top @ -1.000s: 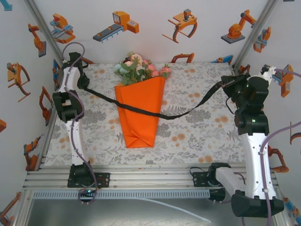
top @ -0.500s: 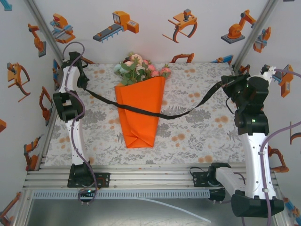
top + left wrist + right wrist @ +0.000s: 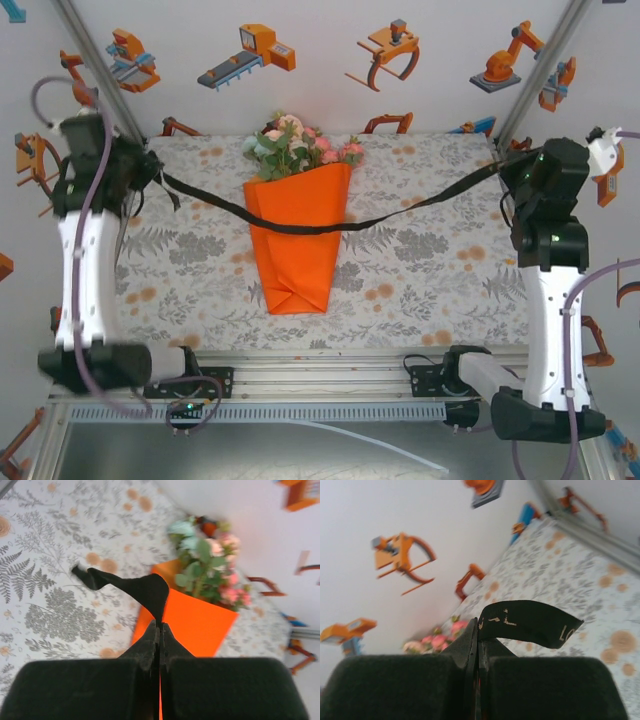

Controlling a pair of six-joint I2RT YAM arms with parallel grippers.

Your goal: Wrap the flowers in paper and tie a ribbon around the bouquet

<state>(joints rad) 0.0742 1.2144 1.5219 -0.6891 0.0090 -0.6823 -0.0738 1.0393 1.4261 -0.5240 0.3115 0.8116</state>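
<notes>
From above: the bouquet [image 3: 298,215] lies in the middle of the flower-patterned table [image 3: 430,285]. Its flowers [image 3: 298,146] point toward the back wall, and the folded foot of the orange paper [image 3: 295,260] points toward the arm bases. A black ribbon [image 3: 405,207] runs across the whole scene, from the left gripper [image 3: 155,178] at the far left edge to the right gripper [image 3: 508,172] at the far right. It crosses the upper part of the paper cone, just below the blooms. Each end is lifted off the table, and the ribbon dips to its lowest point where it meets the paper.

From the left wrist: the left gripper's [image 3: 160,630] jaws are pressed together on the ribbon [image 3: 137,584], which rises from the pinch as a dark fold, with a loose tail curling off to the left. Beyond it are the orange paper [image 3: 197,622] and the pink and green flowers [image 3: 206,566], slightly blurred.

From the right wrist: the right gripper [image 3: 478,630] is clamped on the ribbon [image 3: 530,621] too. A short free end arches to the right, with white lettering on it (too blurred to read). Low and to the left of the pinch there are some pink flowers [image 3: 436,643].
</notes>
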